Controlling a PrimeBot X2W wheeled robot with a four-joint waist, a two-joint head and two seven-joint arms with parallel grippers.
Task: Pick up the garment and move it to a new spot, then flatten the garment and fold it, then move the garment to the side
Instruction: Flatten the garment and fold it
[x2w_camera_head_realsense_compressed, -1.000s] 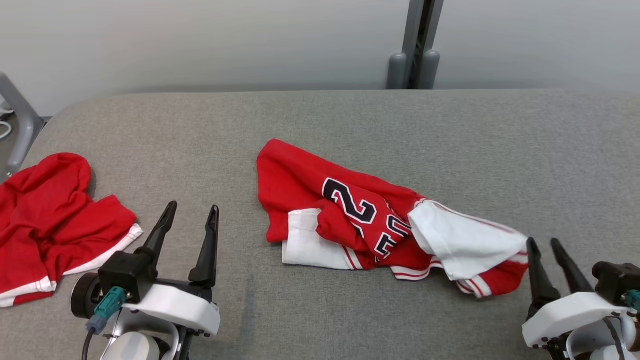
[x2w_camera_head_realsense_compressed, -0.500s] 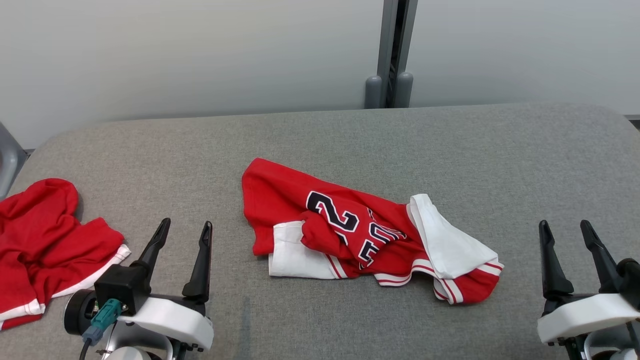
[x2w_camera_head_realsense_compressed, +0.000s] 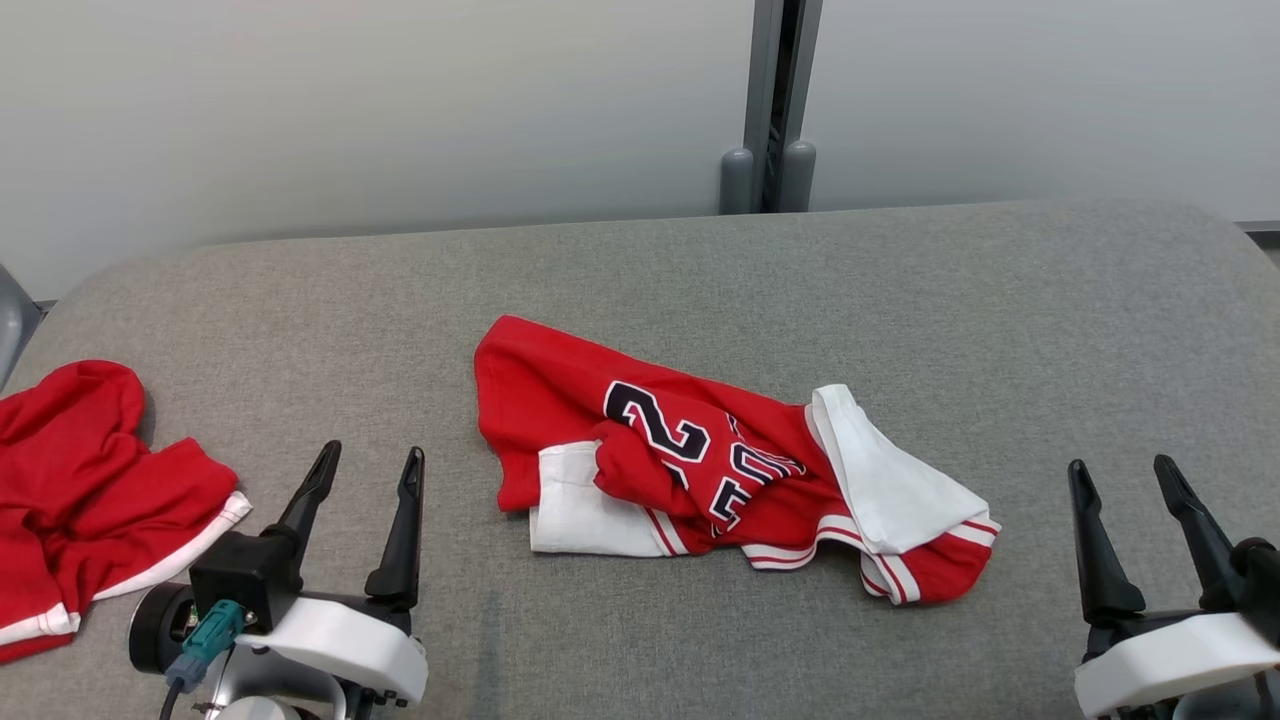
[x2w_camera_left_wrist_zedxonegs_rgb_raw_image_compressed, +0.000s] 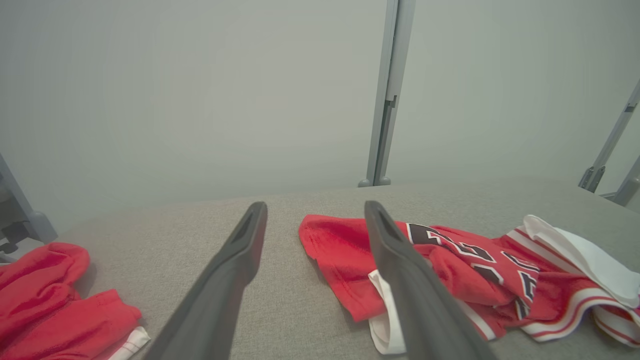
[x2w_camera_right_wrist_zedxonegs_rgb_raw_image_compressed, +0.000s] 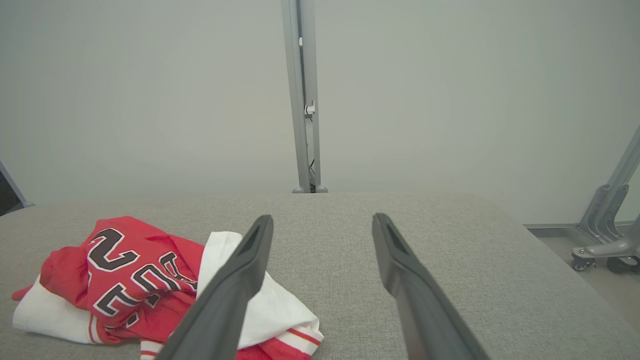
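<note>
The red jersey (x2w_camera_head_realsense_compressed: 700, 460) lay crumpled at the middle of the table (x2w_camera_head_realsense_compressed: 900, 290), touched by nothing. The left gripper (x2w_camera_head_realsense_compressed: 372, 450) and right gripper (x2w_camera_head_realsense_compressed: 1120, 463) both gaped empty. Light, floppy cloth, I reckoned; best pinched at a striped hem corner.

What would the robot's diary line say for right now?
left gripper: open, empty | right gripper: open, empty | jersey: crumpled on table | fold: not yet done

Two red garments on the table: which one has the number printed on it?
The crumpled middle garment, with black numerals and white panels. The left garment is plain red with white trim.
</note>
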